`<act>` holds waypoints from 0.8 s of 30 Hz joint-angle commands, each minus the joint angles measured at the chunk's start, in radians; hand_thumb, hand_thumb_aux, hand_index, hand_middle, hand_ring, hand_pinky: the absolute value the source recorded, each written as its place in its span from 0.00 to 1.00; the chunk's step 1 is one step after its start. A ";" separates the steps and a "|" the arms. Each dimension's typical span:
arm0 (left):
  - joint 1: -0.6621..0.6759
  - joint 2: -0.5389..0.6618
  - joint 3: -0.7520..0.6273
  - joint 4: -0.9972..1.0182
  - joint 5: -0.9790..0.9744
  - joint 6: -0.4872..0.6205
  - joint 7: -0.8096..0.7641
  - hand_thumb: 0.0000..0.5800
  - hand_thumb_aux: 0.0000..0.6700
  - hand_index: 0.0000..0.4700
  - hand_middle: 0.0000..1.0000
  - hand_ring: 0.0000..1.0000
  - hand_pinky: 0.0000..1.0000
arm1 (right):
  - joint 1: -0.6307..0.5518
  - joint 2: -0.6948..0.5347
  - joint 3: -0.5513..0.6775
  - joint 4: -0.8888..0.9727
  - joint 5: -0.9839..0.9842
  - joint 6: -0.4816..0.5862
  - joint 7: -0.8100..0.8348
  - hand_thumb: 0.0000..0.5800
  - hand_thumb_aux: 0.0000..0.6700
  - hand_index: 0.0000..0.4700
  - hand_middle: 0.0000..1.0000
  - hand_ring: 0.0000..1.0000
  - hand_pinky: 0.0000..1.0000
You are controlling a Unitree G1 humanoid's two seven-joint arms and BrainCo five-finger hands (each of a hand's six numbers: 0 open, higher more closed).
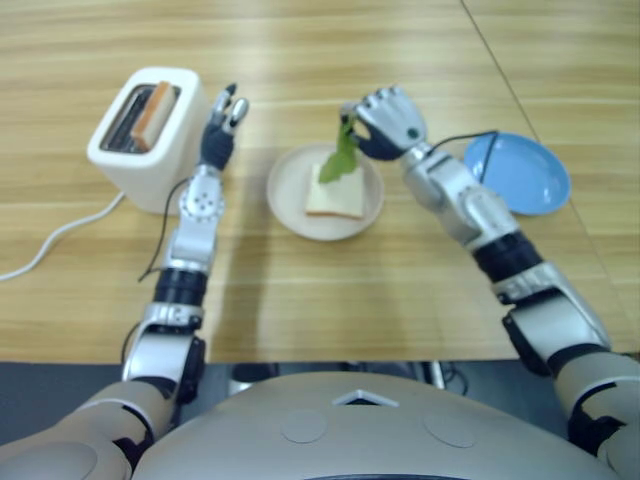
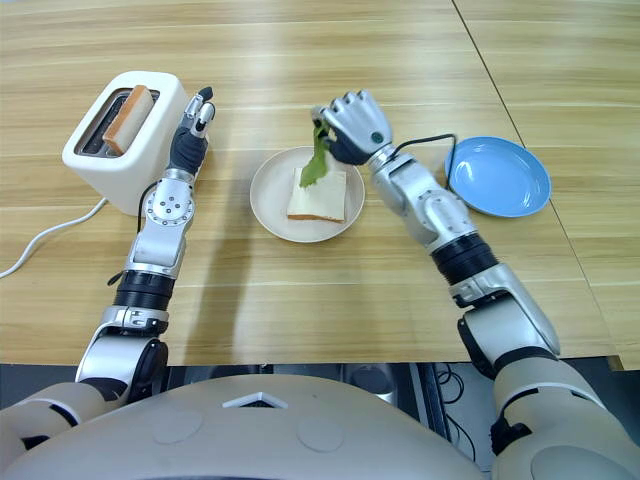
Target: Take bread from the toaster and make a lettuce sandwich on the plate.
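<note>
Lettuce (image 2: 316,160): green, crinkled leaf, limp and narrow, hanging upright over the plate's far half. Top end clamped in the curled fingers of the right hand (image 2: 352,125); lower tip down at the bread's far-left corner, touching or just clear, cannot tell which.

Bread (image 2: 322,198): pale square slice with a thin tan crust, lying flat in the plate's middle.

Plate (image 2: 266,200): round, shallow, cream, matte, flat on the bench (image 2: 330,290) of light wood with long straight grain.

Right hand: grey metal and black, knuckles up, above the plate's far rim, forearm slanting off to the plate's right.

Left hand (image 2: 190,135): dark, fingers straight and slightly apart, holding nothing, pointing away, left of the plate and just beside the toaster's right wall.

Toaster (image 2: 105,170): white, boxy, rounded corners, smooth shell, two top slots, well left of the plate. Second slice (image 2: 130,106), browned on its edge, standing upright in one slot, top poking out.

Cord (image 2: 45,243): white, curving across the bench further left of the plate, from the toaster's base.

Dish (image 2: 498,177): blue, round, glossy, shallow, right of the plate and apart from it. Thin black cable (image 2: 425,142) looping between dish and right wrist.
</note>
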 commanded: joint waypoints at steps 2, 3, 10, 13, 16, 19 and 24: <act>0.001 0.006 -0.020 0.035 0.022 -0.002 0.009 0.00 0.00 0.00 0.00 0.00 0.00 | 0.034 0.015 0.075 0.153 -0.038 -0.042 -0.016 1.00 1.00 0.98 1.00 1.00 1.00; 0.002 0.005 -0.022 0.039 0.024 -0.003 0.009 0.00 0.00 0.00 0.00 0.00 0.00 | 0.037 0.011 0.082 0.175 -0.043 -0.046 -0.024 1.00 1.00 0.98 1.00 1.00 1.00; 0.004 0.002 -0.038 0.050 0.039 -0.004 0.017 0.00 0.00 0.00 0.00 0.00 0.00 | 0.036 -0.016 0.081 0.298 -0.021 -0.094 -0.045 1.00 1.00 0.98 1.00 1.00 1.00; 0.002 0.000 -0.042 0.055 0.042 -0.006 0.019 0.00 0.00 0.00 0.00 0.00 0.00 | 0.038 -0.019 0.086 0.311 -0.024 -0.101 -0.052 1.00 1.00 0.98 1.00 1.00 1.00; 0.003 0.003 -0.049 0.058 0.052 -0.004 0.019 0.00 0.00 0.00 0.00 0.00 0.00 | 0.039 -0.021 0.087 0.312 -0.027 -0.101 -0.053 1.00 1.00 0.98 1.00 1.00 1.00; 0.004 0.004 -0.053 0.059 0.052 -0.004 0.020 0.00 0.00 0.00 0.00 0.00 0.00 | 0.036 -0.032 0.081 0.298 -0.030 -0.101 -0.059 1.00 1.00 0.98 1.00 1.00 1.00; 0.006 0.002 -0.056 0.060 0.054 -0.006 0.025 0.00 0.00 0.00 0.00 0.00 0.00 | 0.015 -0.052 0.068 0.266 -0.032 -0.104 -0.072 1.00 1.00 0.98 1.00 1.00 1.00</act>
